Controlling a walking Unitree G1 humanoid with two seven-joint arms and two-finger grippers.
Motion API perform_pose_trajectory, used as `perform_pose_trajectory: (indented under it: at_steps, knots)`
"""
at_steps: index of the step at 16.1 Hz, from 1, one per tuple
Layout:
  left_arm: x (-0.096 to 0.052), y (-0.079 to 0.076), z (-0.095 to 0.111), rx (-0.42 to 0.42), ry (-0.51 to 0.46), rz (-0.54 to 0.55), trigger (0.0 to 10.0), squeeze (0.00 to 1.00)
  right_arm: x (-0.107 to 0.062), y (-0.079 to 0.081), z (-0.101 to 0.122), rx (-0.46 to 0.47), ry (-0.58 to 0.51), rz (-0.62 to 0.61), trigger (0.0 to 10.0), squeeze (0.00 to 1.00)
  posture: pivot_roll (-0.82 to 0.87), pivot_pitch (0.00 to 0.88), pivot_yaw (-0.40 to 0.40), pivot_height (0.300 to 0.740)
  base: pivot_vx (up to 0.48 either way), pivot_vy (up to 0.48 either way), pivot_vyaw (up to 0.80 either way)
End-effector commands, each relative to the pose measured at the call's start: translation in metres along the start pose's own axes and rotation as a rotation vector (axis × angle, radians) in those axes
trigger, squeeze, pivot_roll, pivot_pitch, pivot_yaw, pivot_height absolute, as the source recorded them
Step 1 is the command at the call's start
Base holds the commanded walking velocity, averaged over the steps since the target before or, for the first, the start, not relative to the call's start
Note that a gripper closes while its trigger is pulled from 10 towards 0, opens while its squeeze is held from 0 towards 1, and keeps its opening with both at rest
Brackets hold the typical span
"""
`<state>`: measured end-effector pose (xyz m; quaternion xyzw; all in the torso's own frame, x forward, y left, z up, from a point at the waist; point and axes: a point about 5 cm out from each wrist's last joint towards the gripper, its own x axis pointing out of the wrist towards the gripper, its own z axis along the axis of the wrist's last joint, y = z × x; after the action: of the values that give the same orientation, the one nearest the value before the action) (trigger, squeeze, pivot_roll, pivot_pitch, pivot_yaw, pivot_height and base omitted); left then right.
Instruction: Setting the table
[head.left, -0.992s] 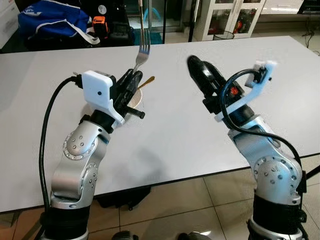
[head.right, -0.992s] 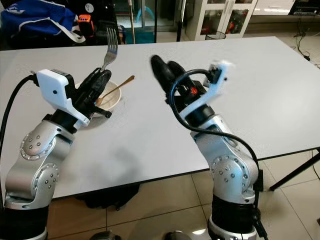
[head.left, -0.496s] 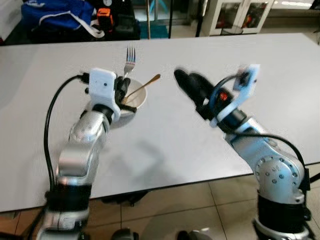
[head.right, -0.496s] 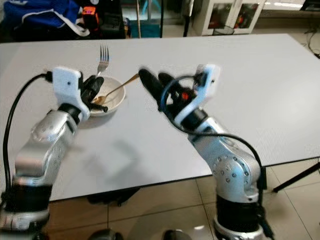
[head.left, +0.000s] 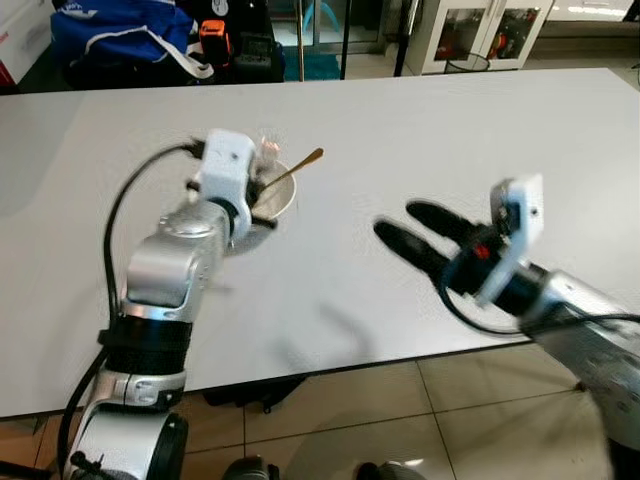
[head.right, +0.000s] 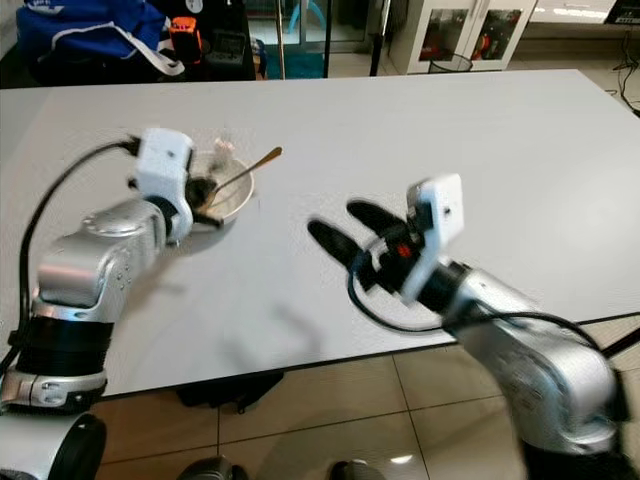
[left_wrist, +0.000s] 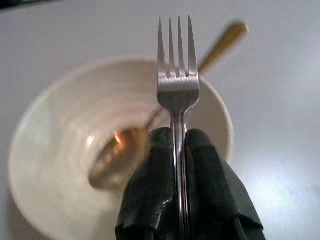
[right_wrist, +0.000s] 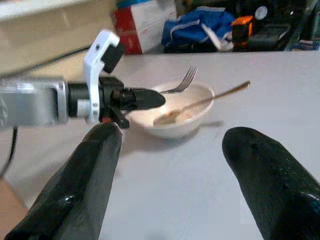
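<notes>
Fork (left_wrist: 178, 85) clamped by its handle between my left fingers (left_wrist: 150, 200), tines pointing away from the wrist, held just over the white bowl (head.left: 272, 197). Bowl sits on the tabletop (head.left: 420, 130) at about 11 o'clock from me; a gold spoon (head.right: 243, 170) lies in it, handle leaning over the rim toward 1 o'clock.

Right fingers (right_wrist: 270, 180) spread apart, holding nothing, hovering over bare tabletop at about 2 o'clock, well apart from the bowl.

Step in hand, as I judge it: placing the fork. Whether it goes into the bowl or beside it I cannot tell.

Next move calls for lowering the fork without knocking the spoon handle, which crosses close to the tines, then letting go once the fork is supported.

Room: broad open tabletop from 12 to 3 o'clock. Near edge runs just below my right arm, so that arm has little margin toward me. A blue bag (head.left: 110, 35) and clutter sit beyond the far edge, out of the working path.
</notes>
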<state>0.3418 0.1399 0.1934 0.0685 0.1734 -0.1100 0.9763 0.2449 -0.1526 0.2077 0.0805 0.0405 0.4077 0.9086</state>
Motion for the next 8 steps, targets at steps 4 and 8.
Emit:
perform_pose_trajectory:
  at_steps: [4,8]
  knots:
    - [-0.009,0.005,0.005,0.039,0.095,0.069,10.0,0.0,-0.013,0.006,0.005,-0.031,0.022,0.122,10.0,0.0,0.05,0.048,0.028,0.74,0.0,0.0,0.0]
    - [-0.004,0.01,-0.002,-0.064,0.191,0.044,10.0,0.0,-0.015,0.008,0.0,-0.05,0.062,0.172,10.0,0.0,0.06,0.052,0.024,0.74,0.0,0.0,0.0]
